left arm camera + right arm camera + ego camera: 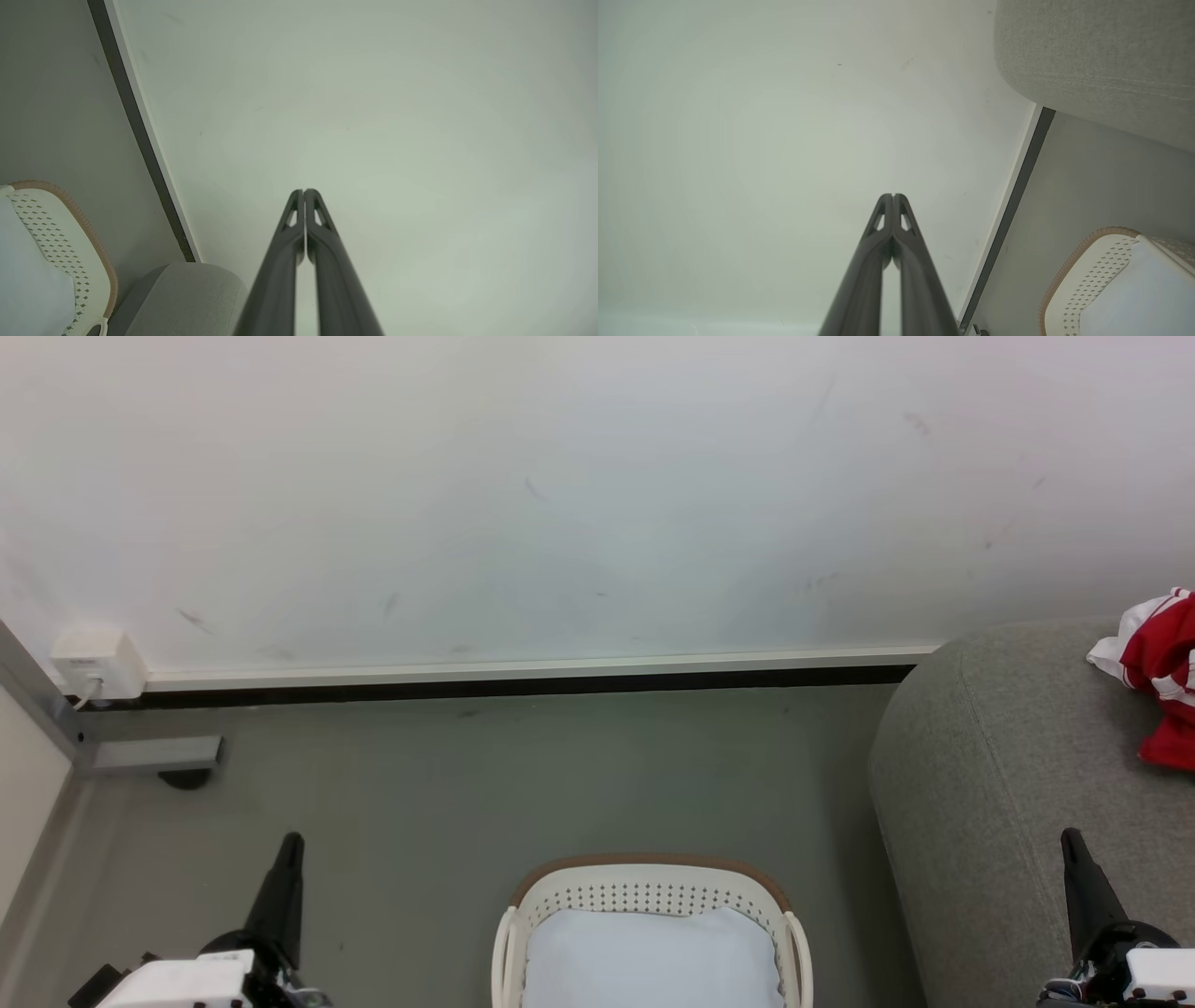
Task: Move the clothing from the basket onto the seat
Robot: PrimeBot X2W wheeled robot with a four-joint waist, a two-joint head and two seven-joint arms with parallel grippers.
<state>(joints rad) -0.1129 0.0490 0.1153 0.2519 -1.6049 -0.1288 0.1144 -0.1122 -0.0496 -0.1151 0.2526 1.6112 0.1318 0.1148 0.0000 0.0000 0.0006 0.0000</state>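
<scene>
The cream basket (644, 894) with its brown rim stands on the floor at the bottom centre, holding a flat pale pad (651, 957). Red clothing with white stripes (1162, 672) lies on the grey seat (1008, 775) at the right edge. My left gripper (291, 845) is at the lower left, shut and holding nothing, well left of the basket. My right gripper (1071, 840) is at the lower right, shut and bare, in front of the seat. In the left wrist view the left gripper (303, 191) points at the wall; in the right wrist view the right gripper (893, 196) does too.
A white wall (560, 495) with a dark skirting strip (523, 689) closes the far side. A white wall socket box (98, 663) and a grey metal frame foot (154, 756) sit at the left. Grey floor (523, 784) lies between basket and wall.
</scene>
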